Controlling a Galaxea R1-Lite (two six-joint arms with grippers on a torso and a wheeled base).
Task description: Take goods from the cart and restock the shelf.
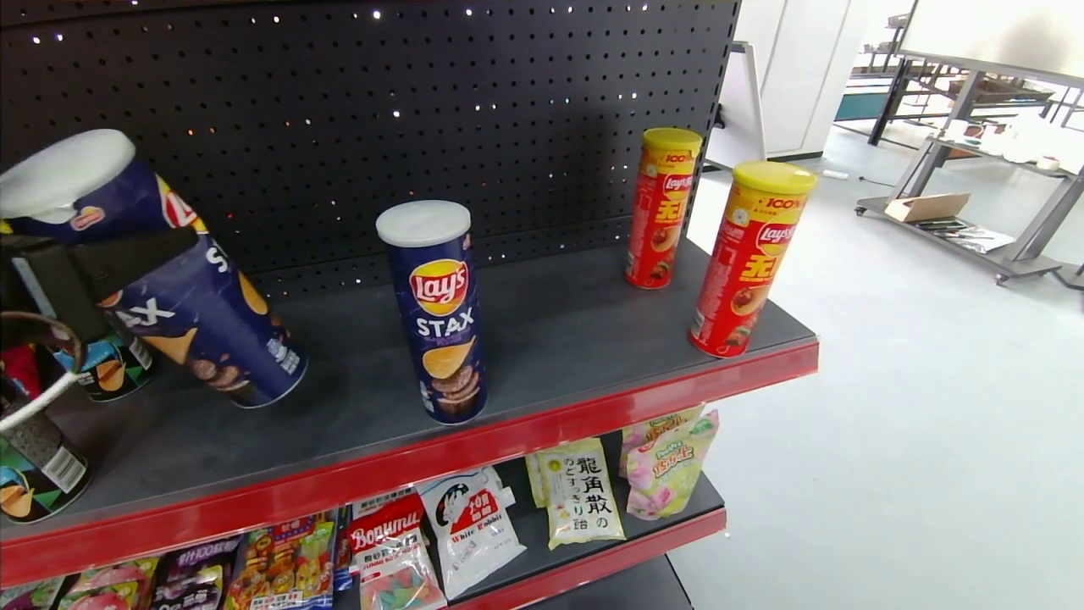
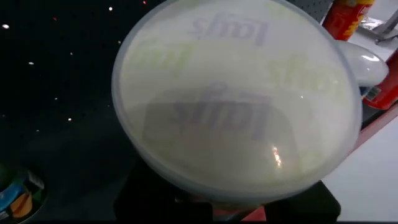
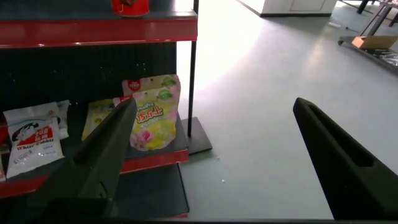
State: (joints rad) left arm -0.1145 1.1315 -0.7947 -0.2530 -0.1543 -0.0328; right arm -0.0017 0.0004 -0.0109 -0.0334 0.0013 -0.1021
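The left gripper (image 1: 110, 267) is at the 9 o'clock edge of the head view, its jaws clamped on the body of a blue chip can (image 1: 182, 292). This held can is tilted, with its white lid (image 2: 236, 99) toward 10 o'clock and its base toward 4 o'clock, low over the dark top shelf (image 1: 576, 339). Whether the base touches the shelf surface cannot be determined. A second blue can (image 1: 440, 313) stands upright on the shelf at 3 o'clock from the held can, clear of it and near the red front lip (image 1: 593, 415). Two red cans stand upright farther toward 2 o'clock. The rear red can (image 1: 662, 207) is close to the pegboard backing (image 1: 339, 102), and the front red can (image 1: 749, 258) is at the shelf's outer front corner. Two smaller cans (image 1: 110, 368) (image 1: 34, 466) sit at 7 o'clock from the held can, partly hidden. The lower shelf holds snack bags, including a white bag (image 1: 470, 525) and a pale yellow bag (image 1: 576, 491). The right gripper (image 3: 214, 106) hangs low beside the lower shelf with its jaws spread wide and nothing between them. A pink-and-green bag (image 3: 152, 112) lies beyond one finger.
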